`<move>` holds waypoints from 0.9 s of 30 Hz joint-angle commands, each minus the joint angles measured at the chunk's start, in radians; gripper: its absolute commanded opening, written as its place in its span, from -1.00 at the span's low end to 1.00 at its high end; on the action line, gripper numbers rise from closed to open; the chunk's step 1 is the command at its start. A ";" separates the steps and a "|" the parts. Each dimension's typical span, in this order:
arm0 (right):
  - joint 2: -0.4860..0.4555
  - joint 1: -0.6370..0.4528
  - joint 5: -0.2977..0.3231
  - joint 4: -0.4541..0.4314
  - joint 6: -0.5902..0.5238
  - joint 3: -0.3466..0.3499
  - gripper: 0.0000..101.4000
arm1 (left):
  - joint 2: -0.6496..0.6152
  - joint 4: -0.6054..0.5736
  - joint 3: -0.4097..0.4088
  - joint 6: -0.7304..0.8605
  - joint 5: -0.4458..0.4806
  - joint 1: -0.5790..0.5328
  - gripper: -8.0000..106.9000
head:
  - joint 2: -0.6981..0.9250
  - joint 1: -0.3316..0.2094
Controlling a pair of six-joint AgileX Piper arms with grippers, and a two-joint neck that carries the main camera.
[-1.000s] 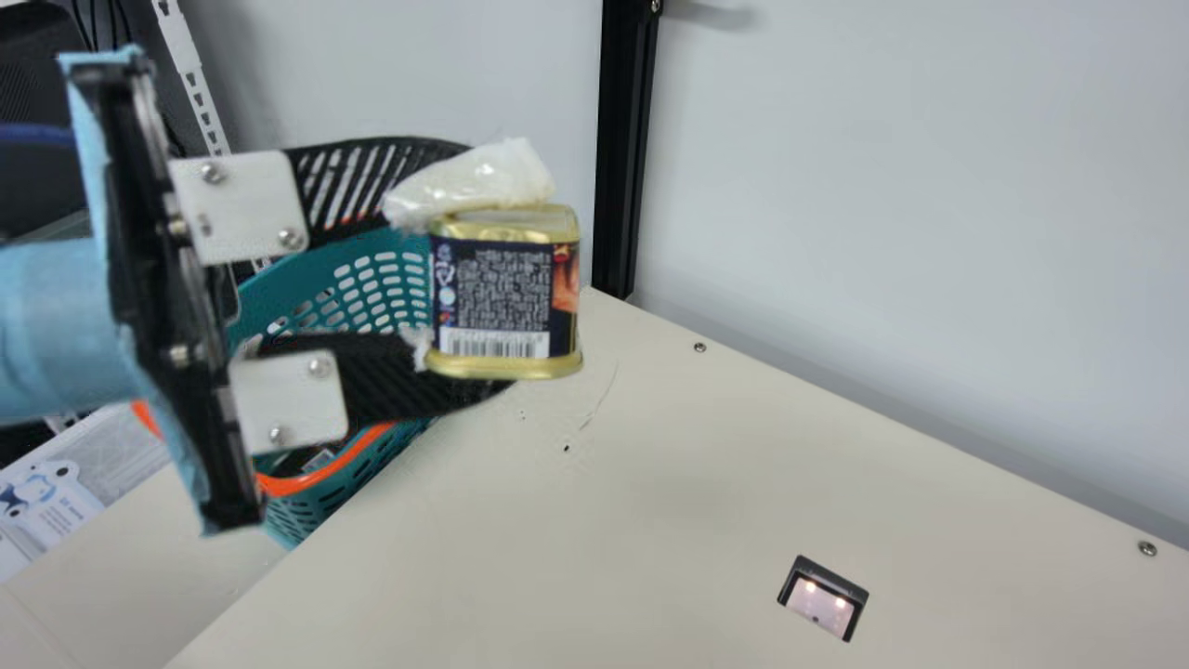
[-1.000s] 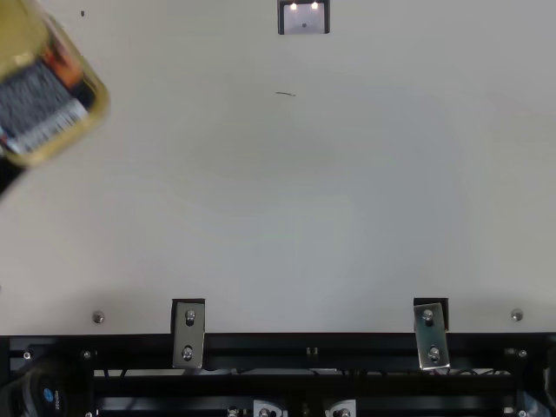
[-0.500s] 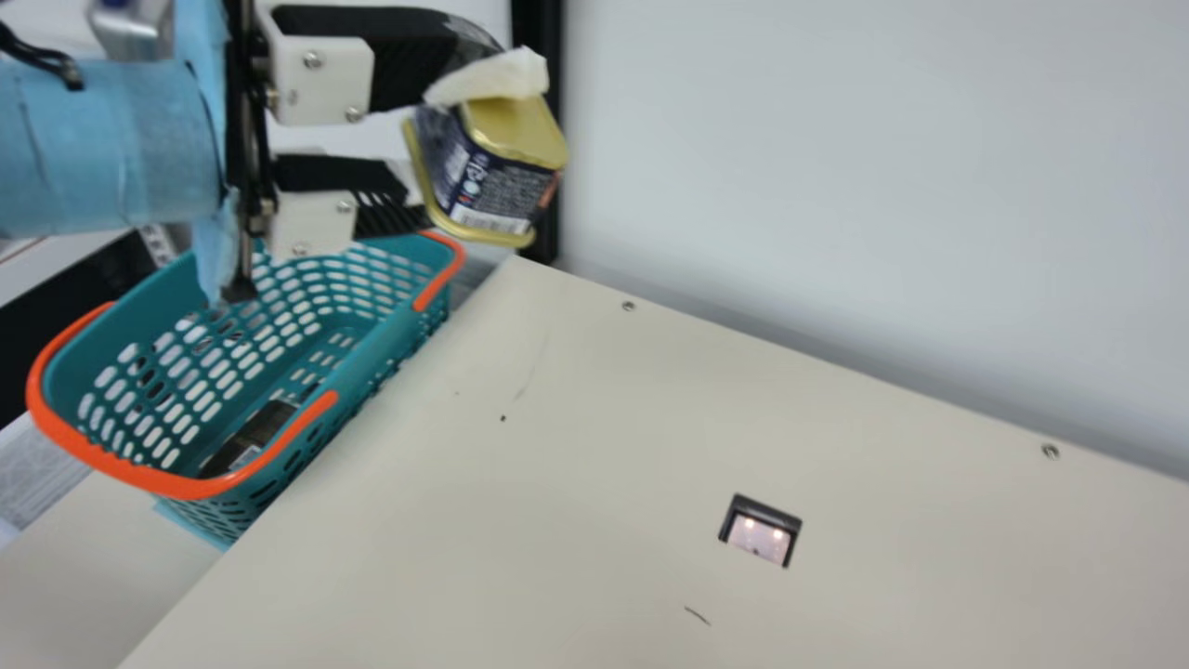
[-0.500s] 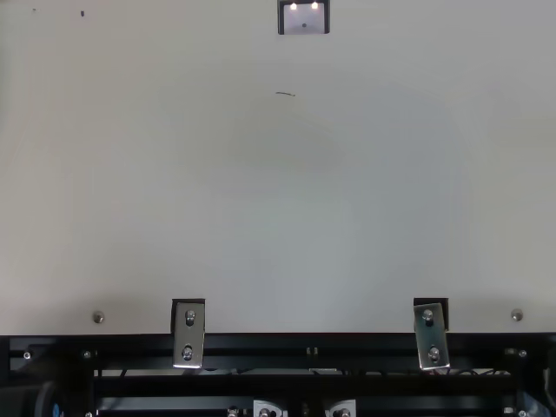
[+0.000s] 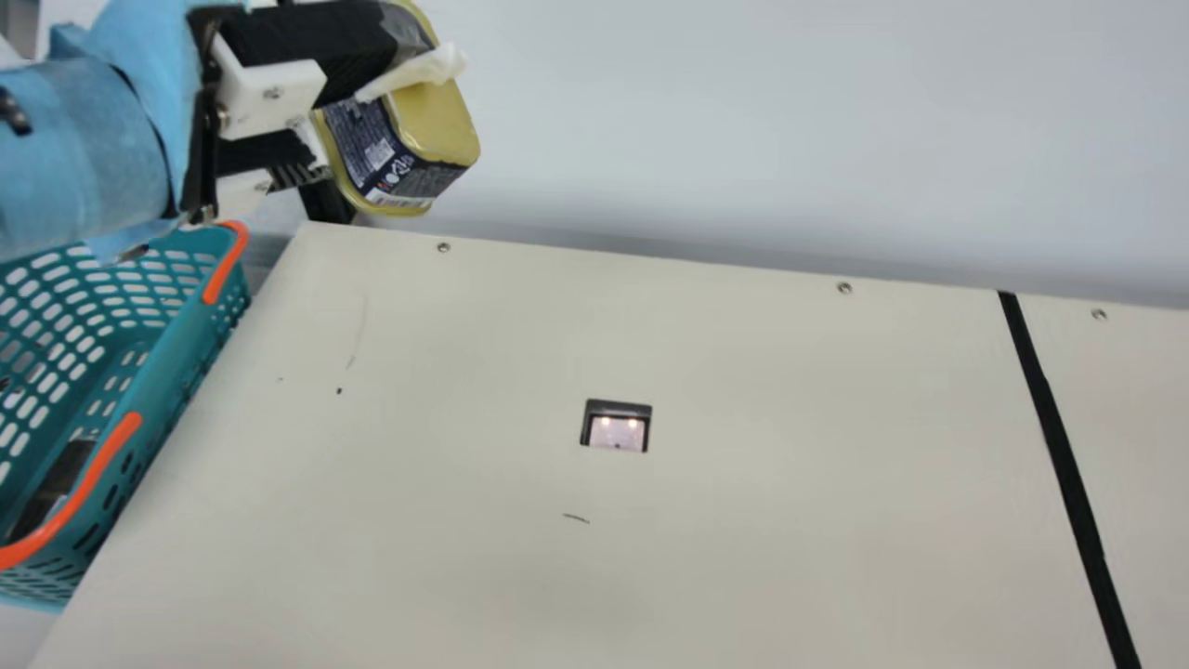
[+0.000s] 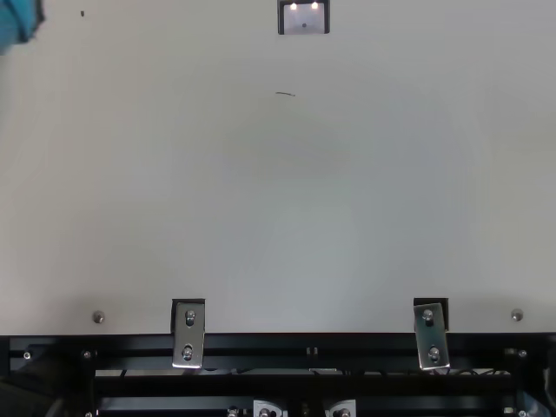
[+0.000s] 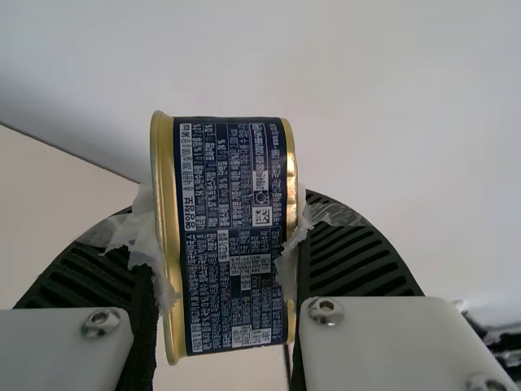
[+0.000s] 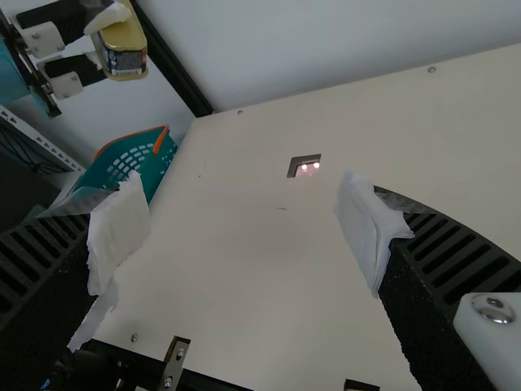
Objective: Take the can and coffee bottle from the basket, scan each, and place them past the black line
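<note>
The right gripper (image 8: 240, 224) has its fingers spread. The left gripper (image 5: 367, 98) clamps the can (image 5: 432, 125) between its fingertips, above the table (image 5: 743, 557). Below, beside the table, the basket (image 5: 172, 348) holds a dark item (image 5: 63, 469), partly hidden.

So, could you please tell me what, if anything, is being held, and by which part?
The can in the left gripper, jaws across its gold-rimmed ends; the right gripper holds nothing.

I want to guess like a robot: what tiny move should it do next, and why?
Probably ease the can toward the scanner, since scanning comes before crossing the black line. The jaws of the left gripper hold it high and off to one side of the scanner, whose little lights glow.
</note>
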 commanded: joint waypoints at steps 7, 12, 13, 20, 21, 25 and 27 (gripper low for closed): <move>0.000 0.000 0.000 0.000 0.000 0.000 1.00 | 0.019 0.159 0.073 0.053 -0.094 -0.079 -0.68 | -0.027 0.032; 0.000 0.000 0.000 0.000 0.000 0.000 1.00 | 0.004 0.185 0.169 0.113 -0.213 -0.131 -0.68 | -0.027 0.032; 0.000 0.000 0.000 0.000 0.000 0.000 1.00 | -0.002 0.185 0.193 0.126 -0.241 -0.143 -0.68 | -0.027 0.032; 0.000 0.000 0.000 0.000 0.000 0.000 1.00 | -0.055 0.160 0.373 0.190 -0.450 -0.227 -0.68 | -0.027 0.032; 0.000 0.000 0.000 0.000 0.000 0.000 1.00 | -0.062 0.158 0.403 0.198 -0.485 -0.237 -0.68 | -0.027 0.032; 0.000 0.000 0.000 0.000 0.000 0.000 1.00 | -0.081 0.171 0.517 0.226 -0.623 -0.265 -0.68 | -0.027 0.032; 0.000 0.000 0.000 0.000 0.000 0.000 1.00 | -0.087 0.174 0.567 0.238 -0.673 -0.266 -0.68 | -0.027 0.032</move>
